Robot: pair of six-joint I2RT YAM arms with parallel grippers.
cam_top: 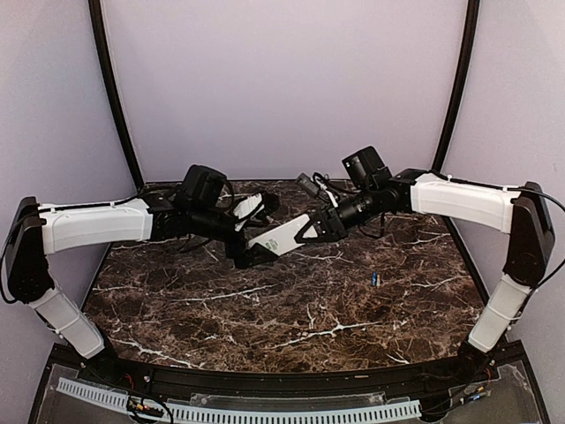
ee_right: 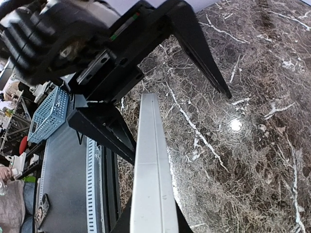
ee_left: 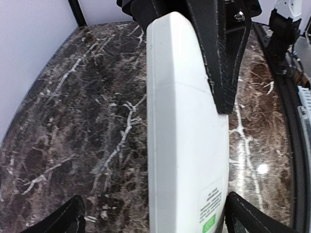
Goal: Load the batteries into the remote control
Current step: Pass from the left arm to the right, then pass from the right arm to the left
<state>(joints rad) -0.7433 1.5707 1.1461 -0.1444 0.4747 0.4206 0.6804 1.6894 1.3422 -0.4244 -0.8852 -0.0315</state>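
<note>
Remote control (cam_top: 281, 237) clamped in right hand (cam_top: 307, 231), apparently untouched between wide-apart fingers (ee_left: 63, 221) of left hand (cam_top: 250, 253)

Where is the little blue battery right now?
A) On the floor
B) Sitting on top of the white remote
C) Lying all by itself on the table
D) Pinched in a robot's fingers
C: the top view shows the battery lying alone on the dark marble table, on the right arm's side and well away from the remote control.
</note>
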